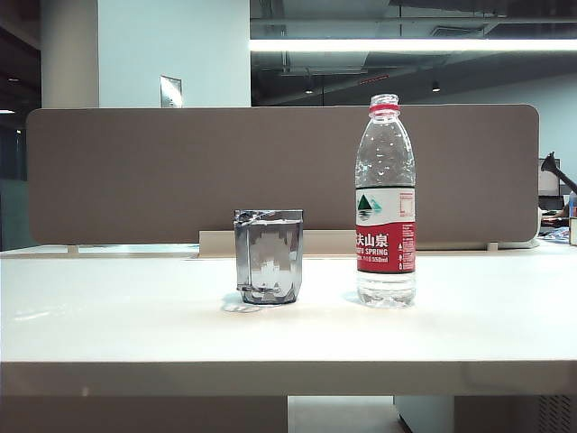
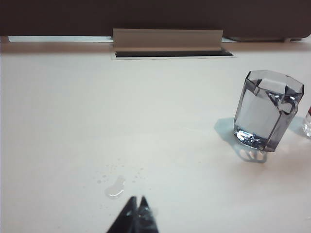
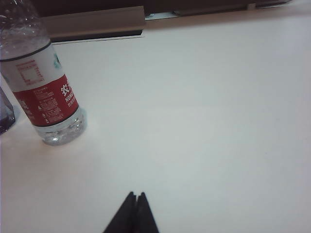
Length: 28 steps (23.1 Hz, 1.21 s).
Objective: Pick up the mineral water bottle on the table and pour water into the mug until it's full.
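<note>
The mineral water bottle (image 1: 386, 203) stands upright and uncapped on the white table (image 1: 117, 316), right of the mug (image 1: 269, 257). The mug is a smoky faceted glass holding water nearly to its rim. In the left wrist view the mug (image 2: 266, 110) stands well ahead of my left gripper (image 2: 137, 199), whose jaws are shut with nothing between them. A sliver of the bottle (image 2: 308, 124) shows beside the mug there. In the right wrist view the bottle (image 3: 43, 82) is far from my right gripper (image 3: 135, 195), also shut and empty. Neither gripper appears in the exterior view.
A small puddle of spilled water (image 2: 115, 187) with droplets lies on the table just ahead of the left gripper. A brown partition (image 1: 279, 171) runs along the table's back edge, with a pale cable tray (image 2: 167, 40) at its foot.
</note>
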### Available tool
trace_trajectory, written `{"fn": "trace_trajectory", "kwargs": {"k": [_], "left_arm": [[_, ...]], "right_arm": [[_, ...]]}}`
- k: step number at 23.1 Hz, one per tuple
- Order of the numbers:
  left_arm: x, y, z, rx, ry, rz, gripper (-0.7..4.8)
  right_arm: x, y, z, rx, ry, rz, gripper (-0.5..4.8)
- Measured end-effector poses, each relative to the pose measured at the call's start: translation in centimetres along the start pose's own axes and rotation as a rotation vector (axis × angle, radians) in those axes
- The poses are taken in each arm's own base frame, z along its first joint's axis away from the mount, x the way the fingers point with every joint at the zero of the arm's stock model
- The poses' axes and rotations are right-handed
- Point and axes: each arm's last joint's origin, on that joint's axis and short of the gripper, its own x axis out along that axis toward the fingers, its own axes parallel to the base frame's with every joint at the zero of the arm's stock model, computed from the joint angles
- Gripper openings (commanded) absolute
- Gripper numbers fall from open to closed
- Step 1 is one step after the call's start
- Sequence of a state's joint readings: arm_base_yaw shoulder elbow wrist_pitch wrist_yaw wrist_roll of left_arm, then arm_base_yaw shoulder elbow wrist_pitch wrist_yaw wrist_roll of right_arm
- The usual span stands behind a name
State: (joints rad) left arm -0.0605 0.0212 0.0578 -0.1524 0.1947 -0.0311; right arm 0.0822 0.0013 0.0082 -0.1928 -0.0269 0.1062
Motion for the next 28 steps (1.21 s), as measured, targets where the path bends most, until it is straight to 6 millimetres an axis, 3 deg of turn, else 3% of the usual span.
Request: {"fn": "trace_trajectory", "kwargs": {"k": [6,14,28], "left_arm": [[0.4,0.4,-1.7,-0.048,0.035,0.111,-0.05],[0.3,0.7,-1.8,-0.022,0.051,0.211,-0.05],[0.3,0.7,-1.8,-0.005,0.052,0.214,-0.05]], "right_arm": [[0.0,0.0,0.0,0.000,0.000,0.000,-0.05],[0.0,0.0,0.0,0.000,0.000,0.000,-0.05],[0.0,0.0,0.0,0.000,0.000,0.000,-0.05]]}}
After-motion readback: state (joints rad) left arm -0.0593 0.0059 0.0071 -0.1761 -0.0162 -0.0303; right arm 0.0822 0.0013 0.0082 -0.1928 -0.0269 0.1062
